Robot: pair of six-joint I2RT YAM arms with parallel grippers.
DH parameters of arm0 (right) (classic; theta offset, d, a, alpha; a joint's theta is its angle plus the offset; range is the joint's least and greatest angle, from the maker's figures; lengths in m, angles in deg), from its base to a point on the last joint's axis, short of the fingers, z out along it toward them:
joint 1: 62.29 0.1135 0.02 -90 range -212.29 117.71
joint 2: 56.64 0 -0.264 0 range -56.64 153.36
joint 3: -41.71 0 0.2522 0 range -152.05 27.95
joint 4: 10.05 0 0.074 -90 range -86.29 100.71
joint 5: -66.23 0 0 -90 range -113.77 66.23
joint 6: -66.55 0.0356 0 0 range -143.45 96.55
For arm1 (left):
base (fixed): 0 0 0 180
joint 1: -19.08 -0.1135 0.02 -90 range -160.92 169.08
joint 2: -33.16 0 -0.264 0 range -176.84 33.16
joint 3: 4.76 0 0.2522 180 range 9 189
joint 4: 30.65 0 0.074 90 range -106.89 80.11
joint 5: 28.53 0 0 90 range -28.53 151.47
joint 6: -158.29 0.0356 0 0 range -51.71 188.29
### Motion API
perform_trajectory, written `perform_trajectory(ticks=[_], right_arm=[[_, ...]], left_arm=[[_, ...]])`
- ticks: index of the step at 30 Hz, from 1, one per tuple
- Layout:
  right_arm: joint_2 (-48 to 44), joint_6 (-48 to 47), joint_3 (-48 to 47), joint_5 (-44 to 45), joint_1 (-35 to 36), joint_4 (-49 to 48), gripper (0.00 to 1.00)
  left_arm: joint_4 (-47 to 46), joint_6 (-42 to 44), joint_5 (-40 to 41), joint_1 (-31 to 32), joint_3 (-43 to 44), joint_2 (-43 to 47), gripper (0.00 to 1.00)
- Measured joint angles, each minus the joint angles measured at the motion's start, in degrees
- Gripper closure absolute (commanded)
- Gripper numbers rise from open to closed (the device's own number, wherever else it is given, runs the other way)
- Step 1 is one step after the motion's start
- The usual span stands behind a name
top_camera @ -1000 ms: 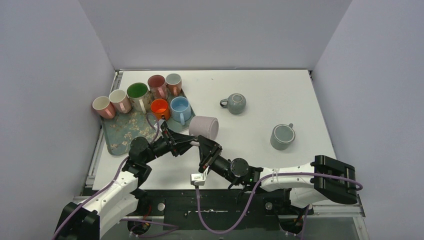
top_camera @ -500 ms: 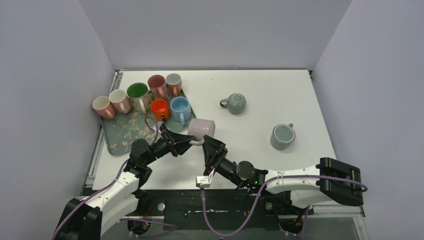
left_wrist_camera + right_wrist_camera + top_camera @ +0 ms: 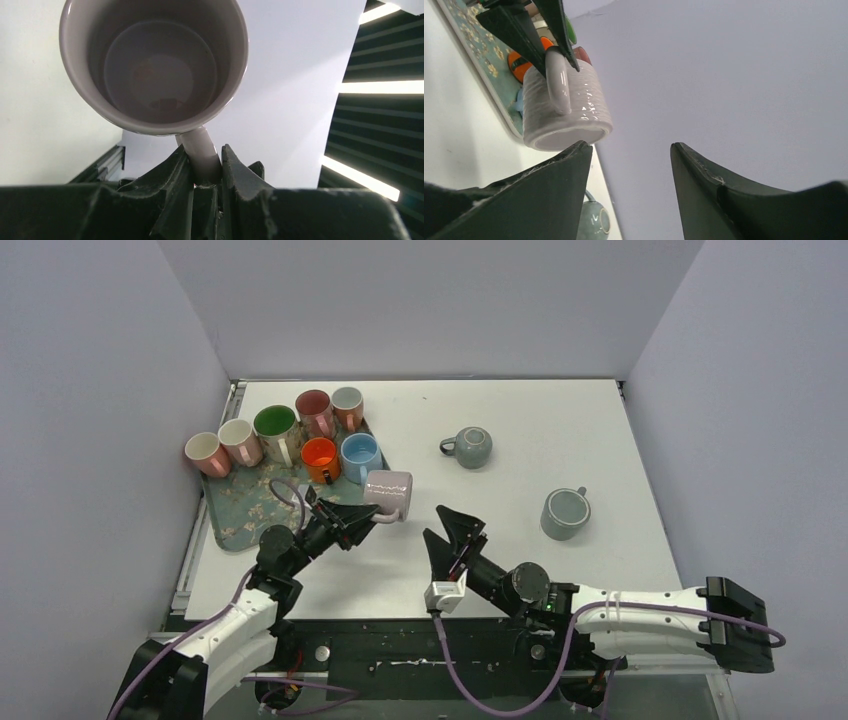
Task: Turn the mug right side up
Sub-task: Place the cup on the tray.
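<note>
My left gripper [image 3: 205, 167]: clenched on the handle of the pale pink ribbed ceramic mug [image 3: 390, 487].
My right gripper [image 3: 455, 532]: released, at the mug's 5 o'clock.
Mug: aloft, tipped sideways, off the green patterned tray's [image 3: 235, 512] 3 o'clock edge.
Risk: this handle-only pinch may let it swivel or drop.

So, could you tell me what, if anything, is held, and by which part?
Left pincer grips the mug by its handle; right pincer holds nothing.

Readable text: none in any view
Mug [image 3: 155, 65] pinched by its handle in the left gripper [image 3: 204, 157]: plain glaze, nothing to read
White tag [image 3: 443, 595] just behind the right gripper [image 3: 447, 525]: print, if any, too small to make out
</note>
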Motion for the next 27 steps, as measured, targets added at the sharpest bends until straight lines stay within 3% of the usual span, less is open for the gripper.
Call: perform_trajectory(ticks=[4, 6, 7, 27], right_arm=[[-3.6, 5.0, 0.0, -0.1, 0.0, 3.5, 0.22], [-5.1, 7.1, 0.0, -0.1, 0.0, 4.4, 0.02], [-5.7, 8.1, 0.0, -0.1, 0.0, 4.7, 0.00], [-11.8, 17.5, 0.9, 0.2, 0.0, 8.7, 0.00]], left_arm=[[0.1, 4.1, 3.4, -0.3, -0.2, 0.9, 1.00], [0.3, 7.8, 5.3, -0.3, -0.2, 2.1, 1.00], [0.5, 9.4, 6.1, -0.3, -0.2, 2.7, 1.00], [24.9, 55.8, 25.6, -0.4, 9.5, 18.4, 1.00]])
